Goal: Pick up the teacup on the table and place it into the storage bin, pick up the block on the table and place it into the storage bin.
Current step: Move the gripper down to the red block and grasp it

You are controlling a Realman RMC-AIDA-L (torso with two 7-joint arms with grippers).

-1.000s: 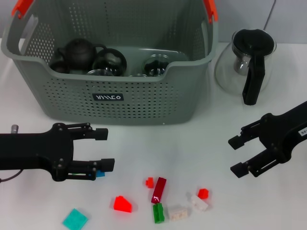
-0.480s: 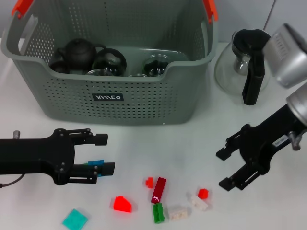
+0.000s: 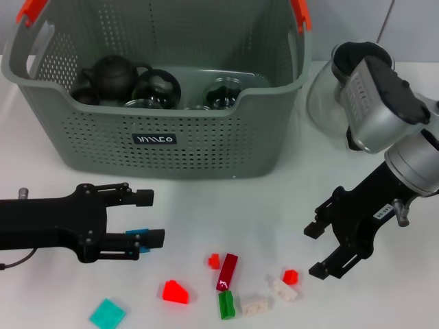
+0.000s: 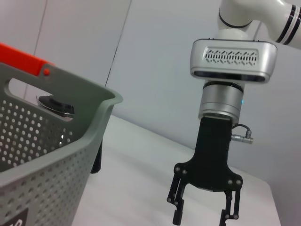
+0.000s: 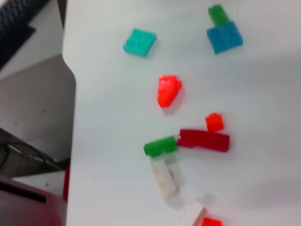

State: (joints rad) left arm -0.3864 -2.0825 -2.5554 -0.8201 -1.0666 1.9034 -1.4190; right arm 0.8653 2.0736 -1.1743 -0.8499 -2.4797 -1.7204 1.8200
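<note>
Bench, loose blocks, two spread pincers.
Head view: storage bin (image 3: 164, 103) at the bench's (image 3: 240, 212) far side holding dark teaware; left pincer (image 3: 147, 218) spread beside a blue block (image 3: 142, 233); right pincer (image 3: 321, 249) spread near a small red block (image 3: 291, 277). Right wrist view alone shows the green block (image 5: 217, 14) touching the blue one.

white table (image 5: 117, 70) with loose blocks scattered. landmark: dark red long block (image 5: 203, 140). small red block (image 5: 214, 122) just beside it; green block (image 5: 160, 146) touching its end; white block (image 5: 163, 177) near the green one. orange-red wedge (image 5: 168, 90), teal plate (image 5: 139, 42) and blue block (image 5: 224, 36) lie well apart from it.
</note>
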